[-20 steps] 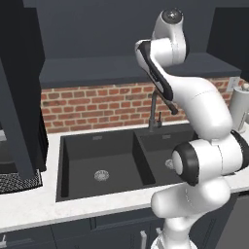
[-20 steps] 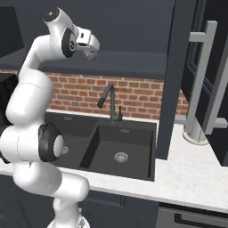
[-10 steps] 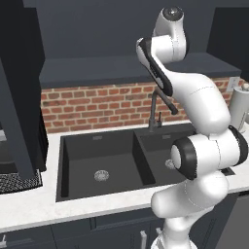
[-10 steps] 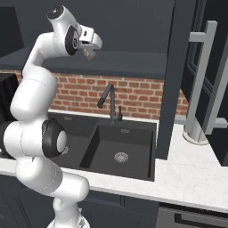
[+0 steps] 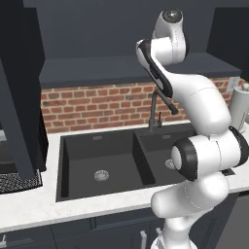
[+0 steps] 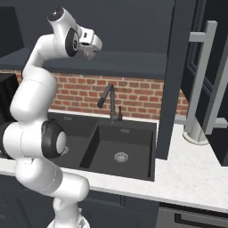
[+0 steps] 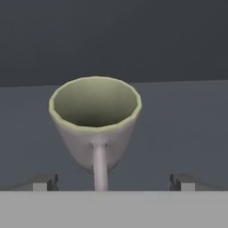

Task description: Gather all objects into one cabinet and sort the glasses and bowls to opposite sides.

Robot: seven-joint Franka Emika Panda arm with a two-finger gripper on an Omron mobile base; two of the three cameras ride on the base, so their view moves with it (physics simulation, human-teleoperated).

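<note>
A pale beige-green mug [image 7: 94, 120] stands upright on the dark shelf of the open cabinet [image 6: 133, 64], straight ahead of the hand, its loop handle turned toward the camera. My gripper [image 7: 113, 181] is open, one fingertip low on each side of the mug's base and clear of it. From the right base view the gripper [image 6: 91, 50] is raised high, at the front edge of the cabinet shelf above the sink. The cabinet shelf [image 5: 97, 70] also runs behind the arm in the left base view. The bowls are out of view.
Below the arm lies a black double sink [image 5: 107, 165] with a dark faucet [image 6: 109, 100] against a brick wall. An open charcoal door [image 6: 173, 89] with a silver bar handle [image 6: 198, 84] hangs right. A white paper-towel roll [image 5: 240, 107] stands far right.
The hand has edged slightly further toward the cabinet shelf; the jaws have stayed wide.
</note>
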